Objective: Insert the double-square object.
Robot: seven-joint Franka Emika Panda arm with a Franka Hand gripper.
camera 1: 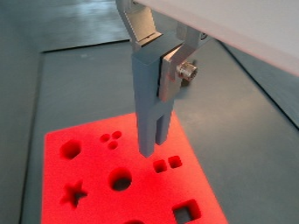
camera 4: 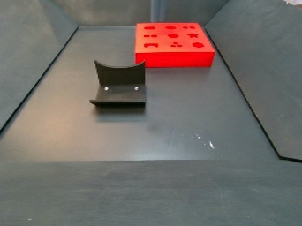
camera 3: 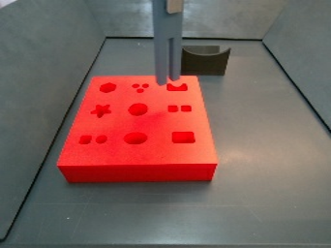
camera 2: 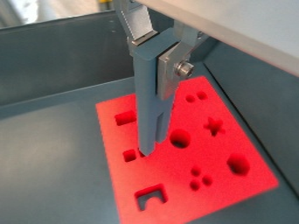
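Bar (camera 1: 149, 96) stood upright, clamped between gripper (camera 1: 163, 54) fingers (camera 1: 173, 72) in both wrist views, legs still in the air above the board (camera 3: 135, 145) and the paired square holes (camera 1: 169, 163). Dark block (camera 3: 204, 60) behind board, upper right.

My gripper (camera 1: 162, 52) is hanging straight above the red board (camera 1: 82, 175). Its silver fingers (camera 1: 176, 68) are clamping the double-square object (camera 1: 152, 105) upright.
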